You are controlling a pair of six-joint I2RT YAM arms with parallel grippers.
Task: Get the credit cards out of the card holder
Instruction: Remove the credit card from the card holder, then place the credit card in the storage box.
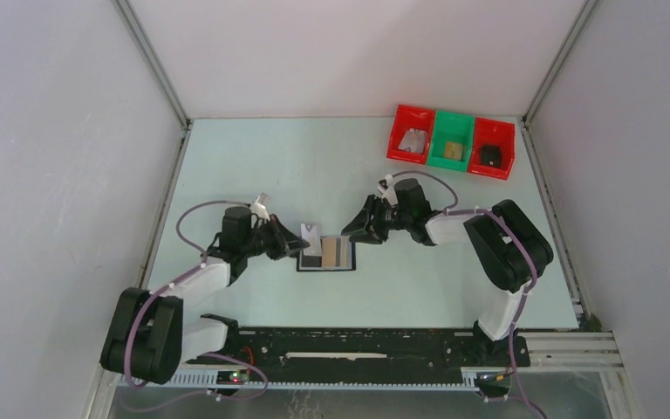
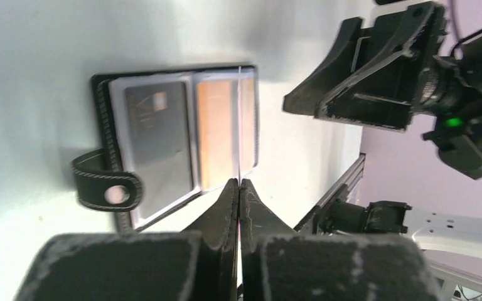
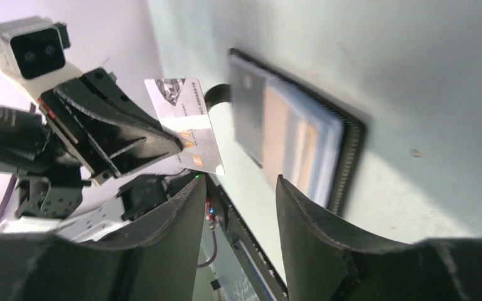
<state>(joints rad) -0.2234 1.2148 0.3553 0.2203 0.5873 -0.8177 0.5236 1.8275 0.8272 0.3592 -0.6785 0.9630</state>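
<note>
The black card holder (image 1: 346, 265) lies open on the table between my arms. In the left wrist view it (image 2: 102, 103) shows a silvery-grey card (image 2: 160, 141) and a tan-orange card (image 2: 216, 135) in its slots, and its closing tab (image 2: 103, 185) sticks out. My left gripper (image 1: 301, 243) is shut on a silvery credit card (image 3: 185, 122), held upright above the holder's left part; it shows edge-on in the left wrist view (image 2: 240, 125). My right gripper (image 1: 353, 231) is open and empty, just right of the holder (image 3: 351, 150).
A red bin (image 1: 412, 133), a green bin (image 1: 452, 140) and a second red bin (image 1: 493, 148) stand in a row at the back right, each with a small thing inside. White walls close the table on three sides.
</note>
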